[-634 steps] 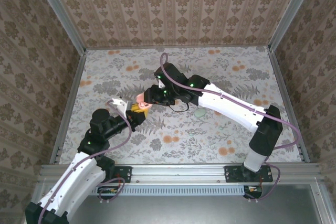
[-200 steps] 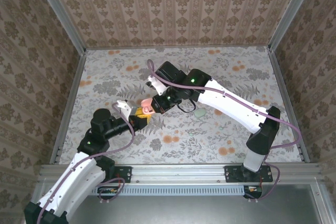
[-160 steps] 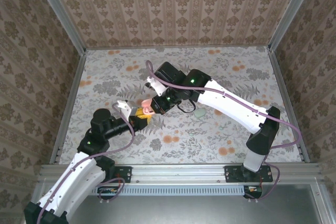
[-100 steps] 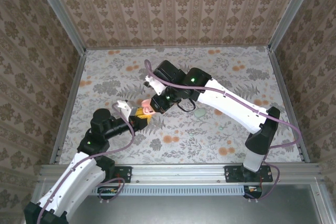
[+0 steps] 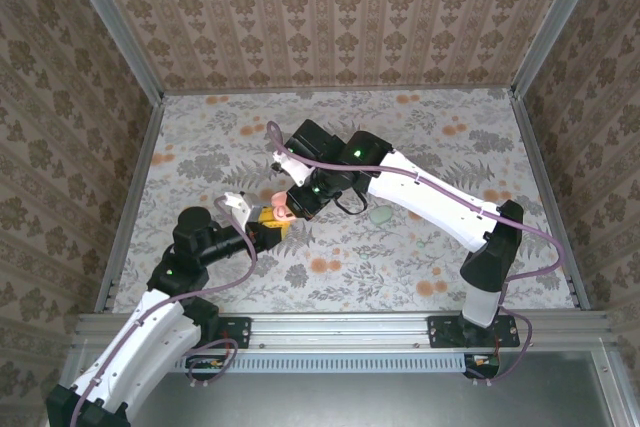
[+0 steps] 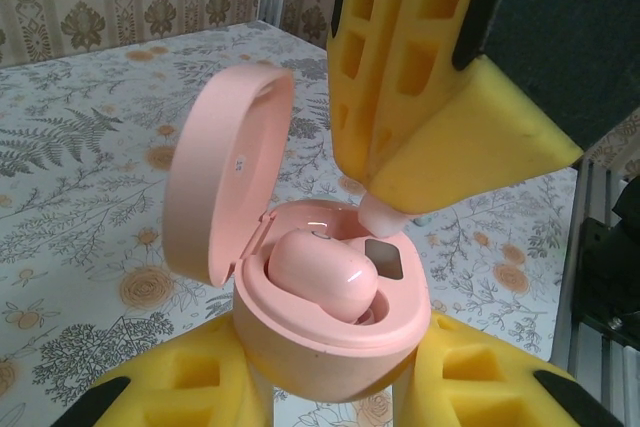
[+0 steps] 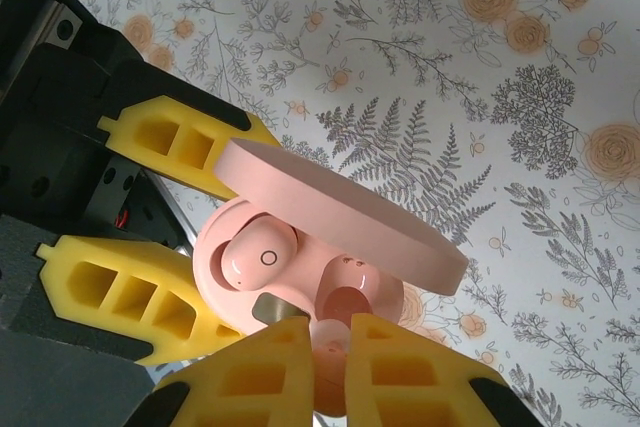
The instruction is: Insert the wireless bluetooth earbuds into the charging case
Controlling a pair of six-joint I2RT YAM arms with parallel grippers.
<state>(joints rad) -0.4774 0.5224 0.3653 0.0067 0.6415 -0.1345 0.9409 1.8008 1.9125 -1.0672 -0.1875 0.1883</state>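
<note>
Gripping the charging case by its base, our left tool is clamped on it, lid tipped open. We see one earbud seated in its well. Our right tool hangs above, pinched on the second earbud, which touches the case at the empty well. Farther out, a pale green thing lies on the table.
</note>
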